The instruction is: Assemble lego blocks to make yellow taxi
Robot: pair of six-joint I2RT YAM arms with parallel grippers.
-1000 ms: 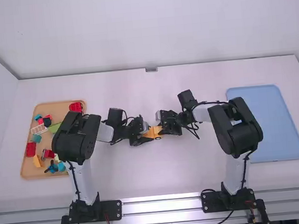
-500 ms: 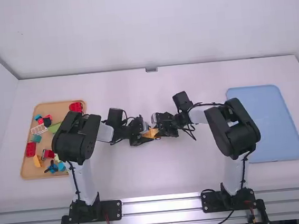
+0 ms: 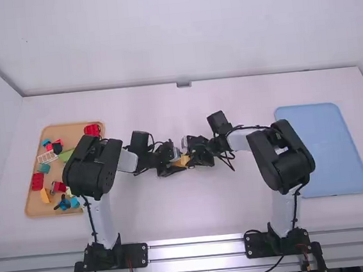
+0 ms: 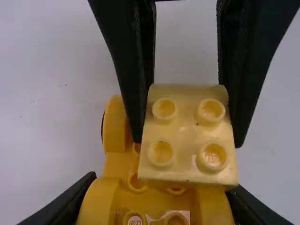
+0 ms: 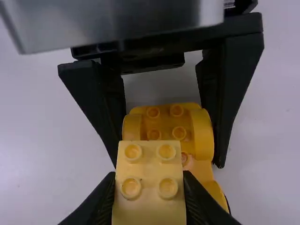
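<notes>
Left gripper (image 3: 178, 164): "My jaws are clamped on the larger part, the yellow car base (image 5: 204, 136), one finger at each side."

Right gripper (image 3: 188, 153): "My jaws are closed on the smaller part, the pale yellow four-stud brick (image 5: 150, 165). It is located between my fingers, over the base's middle. Contact between parts: I cannot tell."

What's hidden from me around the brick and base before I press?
- Brick underside: its own top hides it in both wrist views; contact with the base is unclear.
- Base's near end: cut by the left wrist view's bottom edge.
- Base middle, high view: mostly behind the left gripper and right gripper.
- Part of tray, high view: behind left arm.
</notes>
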